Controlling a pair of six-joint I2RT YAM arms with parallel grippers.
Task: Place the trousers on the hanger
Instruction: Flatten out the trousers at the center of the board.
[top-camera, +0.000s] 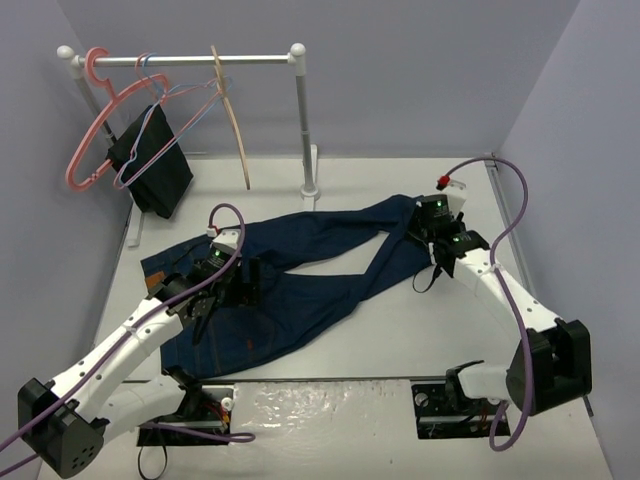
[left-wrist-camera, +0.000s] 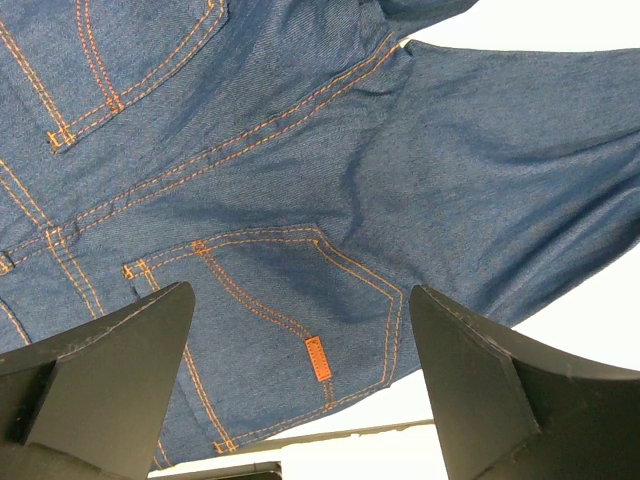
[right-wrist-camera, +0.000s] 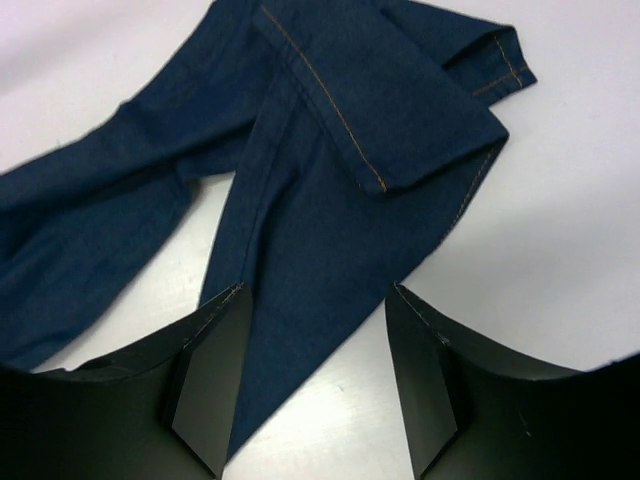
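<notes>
The dark navy trousers (top-camera: 310, 270) lie spread flat on the white table, waist at the left, legs running to the right with their ends crossed. My left gripper (top-camera: 222, 290) hovers open over the seat; the left wrist view shows a back pocket with orange stitching (left-wrist-camera: 300, 330) between its fingers. My right gripper (top-camera: 432, 262) hovers open over the leg ends (right-wrist-camera: 330, 230), holding nothing. The tan wooden hanger (top-camera: 232, 115) hangs on the rail at the back.
A white rail (top-camera: 180, 60) on a post (top-camera: 305, 130) stands at the back left. It carries a pink plastic hanger (top-camera: 92, 120), thin wire hangers (top-camera: 175, 100) and a black cloth (top-camera: 152, 160). Grey walls close in both sides.
</notes>
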